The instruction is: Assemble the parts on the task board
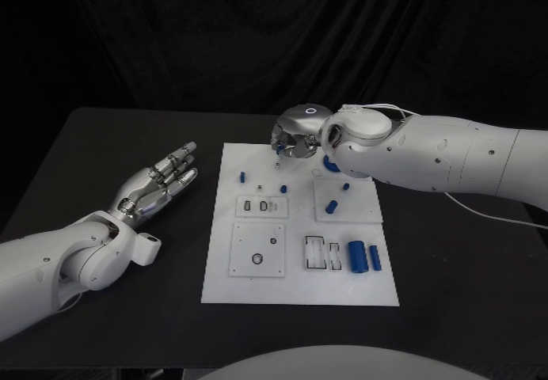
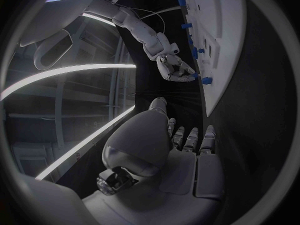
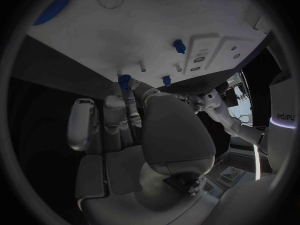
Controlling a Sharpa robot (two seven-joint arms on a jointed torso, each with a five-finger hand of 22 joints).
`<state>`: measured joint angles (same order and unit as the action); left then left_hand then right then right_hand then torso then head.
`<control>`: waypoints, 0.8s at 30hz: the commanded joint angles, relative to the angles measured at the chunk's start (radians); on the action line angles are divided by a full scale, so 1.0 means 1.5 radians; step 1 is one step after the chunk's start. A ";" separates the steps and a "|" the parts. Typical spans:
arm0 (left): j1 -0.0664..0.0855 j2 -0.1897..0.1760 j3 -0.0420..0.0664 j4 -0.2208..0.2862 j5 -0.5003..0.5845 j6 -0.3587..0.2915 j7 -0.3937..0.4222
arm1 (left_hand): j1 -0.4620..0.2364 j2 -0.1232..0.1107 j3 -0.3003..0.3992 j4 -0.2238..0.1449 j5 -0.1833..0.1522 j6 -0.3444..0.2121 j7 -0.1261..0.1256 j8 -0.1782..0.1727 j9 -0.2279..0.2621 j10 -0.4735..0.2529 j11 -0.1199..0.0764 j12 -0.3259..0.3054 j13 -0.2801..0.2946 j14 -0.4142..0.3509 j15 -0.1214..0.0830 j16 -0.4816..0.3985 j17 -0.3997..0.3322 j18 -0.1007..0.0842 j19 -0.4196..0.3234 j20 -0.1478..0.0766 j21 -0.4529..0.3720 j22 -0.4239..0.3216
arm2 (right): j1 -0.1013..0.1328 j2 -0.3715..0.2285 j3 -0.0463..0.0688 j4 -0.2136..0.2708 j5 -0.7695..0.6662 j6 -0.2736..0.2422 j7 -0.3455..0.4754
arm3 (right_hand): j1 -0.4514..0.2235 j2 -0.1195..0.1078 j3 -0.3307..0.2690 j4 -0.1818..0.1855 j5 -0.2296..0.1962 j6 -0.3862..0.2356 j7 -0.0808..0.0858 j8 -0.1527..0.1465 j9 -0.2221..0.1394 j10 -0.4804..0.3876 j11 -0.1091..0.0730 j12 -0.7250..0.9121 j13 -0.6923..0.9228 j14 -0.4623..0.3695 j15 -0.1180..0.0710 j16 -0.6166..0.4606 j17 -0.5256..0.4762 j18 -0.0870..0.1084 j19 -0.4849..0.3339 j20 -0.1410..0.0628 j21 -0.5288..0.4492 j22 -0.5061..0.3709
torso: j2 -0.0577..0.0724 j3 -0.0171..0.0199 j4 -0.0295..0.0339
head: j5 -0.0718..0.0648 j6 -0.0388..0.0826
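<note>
The white task board (image 1: 299,281) lies in the middle of the black table. Small blue parts stand on its far half, among them a peg (image 1: 243,176) and another (image 1: 331,207); two blue cylinders (image 1: 357,256) lie near its right edge. My right hand (image 1: 299,134) hovers over the board's far edge, fingers curled downward. In the right wrist view its fingertips (image 3: 128,102) pinch a small blue part (image 3: 125,81) just off the board (image 3: 156,30). My left hand (image 1: 160,186) is left of the board, fingers stretched out and apart, holding nothing.
Recessed white plates (image 1: 258,249) and slots (image 1: 322,253) take up the board's near half. A larger blue piece (image 1: 329,165) sits partly under my right arm. Bare black table (image 1: 468,269) surrounds the board on both sides.
</note>
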<state>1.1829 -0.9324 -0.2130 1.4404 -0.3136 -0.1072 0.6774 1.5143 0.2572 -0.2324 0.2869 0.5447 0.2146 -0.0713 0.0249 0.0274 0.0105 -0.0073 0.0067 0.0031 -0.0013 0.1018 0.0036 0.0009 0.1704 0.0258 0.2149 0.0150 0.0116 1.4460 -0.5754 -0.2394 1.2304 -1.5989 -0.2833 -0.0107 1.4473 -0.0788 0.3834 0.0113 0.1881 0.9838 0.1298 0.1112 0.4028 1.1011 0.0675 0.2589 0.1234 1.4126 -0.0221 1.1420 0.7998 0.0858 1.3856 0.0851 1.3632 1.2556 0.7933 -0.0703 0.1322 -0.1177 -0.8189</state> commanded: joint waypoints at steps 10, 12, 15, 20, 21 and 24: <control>0.002 0.005 0.000 -0.004 -0.001 0.014 0.088 | 0.007 -0.001 0.003 0.000 0.004 -0.002 0.006 0.003 0.001 -0.001 0.002 -0.003 0.000 0.001 0.005 -0.002 -0.001 0.006 -0.001 0.005 0.003 0.001 | -0.003 -0.009 0.001 0.003 0.001 0.009 -0.012 | 0.009 0.000 0.002 0.004 0.004 -0.006 0.000 -0.004 0.001 0.005 -0.001 -0.008 0.000 -0.004 0.005 0.000 -0.003 -0.006 -0.001 0.004 0.002 0.000 | 0.000 0.0005 -0.0005 | -0.002 -0.002; 0.002 0.005 0.000 -0.005 -0.001 0.014 0.088 | 0.007 -0.001 0.003 0.000 0.004 -0.002 0.006 0.003 0.001 -0.001 0.002 -0.003 0.000 0.001 0.005 -0.002 -0.001 0.006 -0.001 0.005 0.003 0.001 | -0.003 -0.010 0.001 0.003 0.001 0.010 -0.013 | 0.009 0.000 0.002 0.004 0.004 -0.006 0.000 -0.004 0.001 0.005 -0.001 -0.008 0.000 -0.004 0.005 0.000 -0.003 -0.006 -0.001 0.004 0.002 0.000 | 0.000 0.0004 -0.0003 | -0.002 -0.003; 0.002 0.005 0.000 -0.005 -0.001 0.015 0.087 | 0.007 -0.001 0.003 0.000 0.004 -0.002 0.006 0.003 0.001 -0.001 0.002 -0.003 0.000 0.001 0.005 -0.002 -0.001 0.006 -0.001 0.005 0.003 0.001 | -0.004 -0.011 0.001 0.001 0.001 0.013 -0.014 | 0.008 0.000 0.001 0.005 0.004 -0.006 0.001 -0.004 0.002 0.006 0.000 -0.009 0.000 -0.004 0.006 0.000 -0.003 -0.006 -0.002 0.005 0.002 0.000 | 0.000 0.0003 -0.0006 | -0.003 -0.004; 0.002 0.005 0.000 -0.006 -0.001 0.016 0.086 | 0.008 -0.001 0.004 0.000 0.004 -0.002 0.006 0.002 0.001 -0.001 0.002 -0.003 0.000 0.001 0.005 -0.002 -0.001 0.006 -0.001 0.005 0.003 0.001 | -0.007 -0.008 0.001 -0.003 0.001 0.016 -0.013 | 0.005 -0.001 0.000 0.008 0.003 -0.007 0.001 -0.006 0.002 0.007 0.001 -0.012 0.000 -0.006 0.007 0.000 -0.003 -0.005 -0.003 0.006 0.001 0.000 | 0.000 -0.0002 -0.0002 | -0.004 -0.005; 0.002 0.006 0.000 -0.007 -0.001 0.017 0.086 | 0.008 -0.001 0.004 0.000 0.004 -0.003 0.006 0.002 0.001 -0.001 0.002 -0.003 0.000 0.001 0.005 -0.002 -0.001 0.006 -0.001 0.005 0.003 0.001 | -0.009 -0.007 0.001 -0.005 0.001 0.017 -0.012 | 0.005 0.000 0.000 0.009 0.002 -0.007 0.001 -0.006 0.002 0.007 0.001 -0.012 0.000 -0.006 0.007 -0.001 -0.005 -0.005 -0.004 0.006 0.000 -0.002 | 0.000 -0.0002 -0.0002 | -0.004 -0.005; 0.002 0.007 0.000 -0.007 -0.001 0.019 0.086 | 0.008 -0.001 0.004 -0.001 0.004 -0.003 0.007 0.002 0.001 -0.001 0.003 -0.003 0.000 0.001 0.005 -0.002 -0.001 0.006 -0.001 0.005 0.003 0.001 | -0.012 -0.003 0.001 -0.009 0.001 0.016 -0.010 | 0.004 -0.001 -0.001 0.010 0.000 -0.009 0.000 -0.007 0.002 0.007 0.001 -0.014 -0.001 -0.009 0.007 -0.005 -0.011 -0.004 -0.007 0.006 -0.002 -0.005 | 0.000 -0.0002 0.0001 | -0.004 -0.005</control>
<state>1.1829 -0.9249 -0.2130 1.4283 -0.3136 -0.0951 0.6774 1.5143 0.2572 -0.2325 0.2869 0.5447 0.2109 -0.0676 0.0249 0.0274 0.0104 -0.0073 0.0067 0.0032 -0.0014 0.1018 0.0036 0.0013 0.1704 0.0258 0.2149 0.0150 0.0115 1.4357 -0.5826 -0.2363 1.2196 -1.5955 -0.2726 -0.0144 1.4471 -0.0790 0.3827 0.0214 0.1879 0.9766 0.1297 0.1044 0.4056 1.1068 0.0688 0.2409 0.1220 1.4053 -0.0150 1.1387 0.7872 0.0859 1.3791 0.0915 1.3632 1.2502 0.7928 -0.0699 0.1315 -0.1232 -0.8262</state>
